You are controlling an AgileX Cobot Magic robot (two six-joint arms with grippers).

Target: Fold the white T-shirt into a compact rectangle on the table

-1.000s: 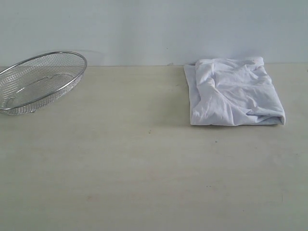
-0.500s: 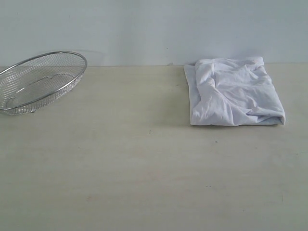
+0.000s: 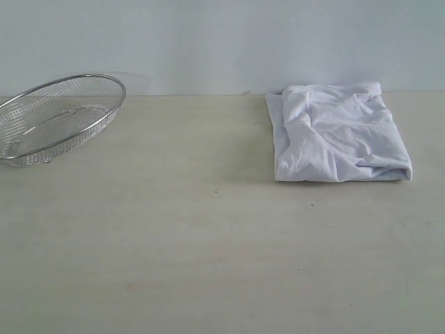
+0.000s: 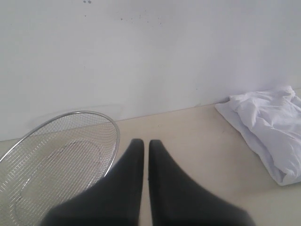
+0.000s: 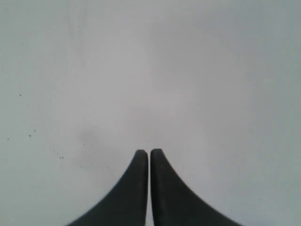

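The white T-shirt (image 3: 337,134) lies folded into a wrinkled, roughly rectangular bundle at the back right of the table (image 3: 208,243), close to the wall. No lettering shows on it. In the left wrist view the T-shirt (image 4: 270,127) is off to one side, well apart from my left gripper (image 4: 146,142), whose dark fingers are shut with nothing between them. My right gripper (image 5: 149,152) is also shut and empty, facing only the plain pale wall. Neither gripper shows in the exterior view.
A silver wire-mesh basket (image 3: 55,118) sits at the back left of the table, tilted and empty. In the left wrist view the basket (image 4: 56,160) lies just beside the left fingers. A pale wall (image 3: 222,42) runs along the table's far edge.
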